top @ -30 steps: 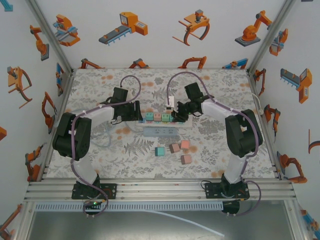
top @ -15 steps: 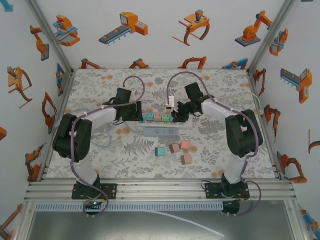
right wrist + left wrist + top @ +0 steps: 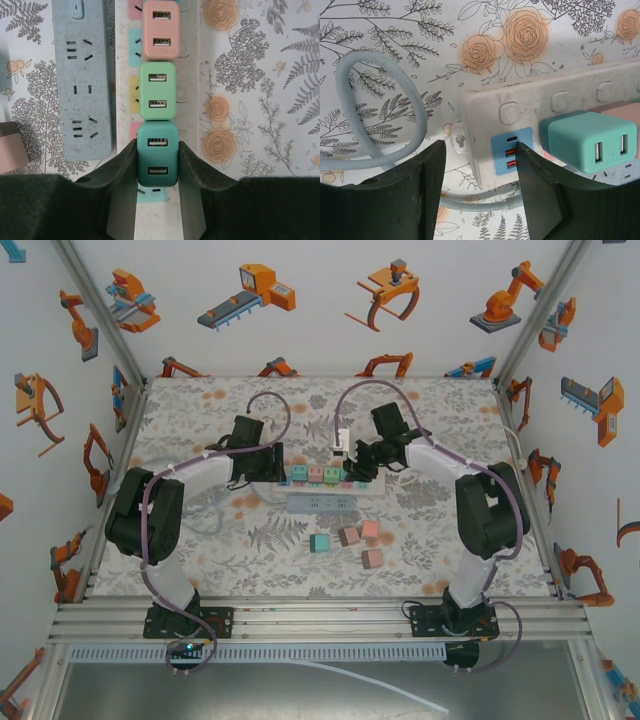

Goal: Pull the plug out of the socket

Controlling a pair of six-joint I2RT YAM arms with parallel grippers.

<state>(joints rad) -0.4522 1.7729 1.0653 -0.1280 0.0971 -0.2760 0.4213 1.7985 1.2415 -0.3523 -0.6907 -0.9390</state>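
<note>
In the right wrist view my right gripper (image 3: 157,145) is shut on the dark teal plug (image 3: 157,155), one finger flat on each side. This plug is the nearest of four in a row on the white socket strip (image 3: 192,75). A pale socket face with slots shows just below it. From above, the right gripper (image 3: 352,462) is at the strip's right part (image 3: 375,485). My left gripper (image 3: 480,145) is open and straddles the strip's left end (image 3: 540,100). One of its fingers (image 3: 535,185) overlaps the blue USB panel (image 3: 507,150).
A light green plug (image 3: 157,90) and a pink plug (image 3: 160,30) sit further along the strip, and a teal charger (image 3: 592,142) is beside the left gripper. A grey-blue strip (image 3: 322,503) lies parallel in front. Several loose cubes (image 3: 349,536) lie nearer. A grey cable (image 3: 350,100) loops to the left.
My left gripper has stayed at the strip's end. The right gripper has kept its grip on the dark teal plug and barely moved.
</note>
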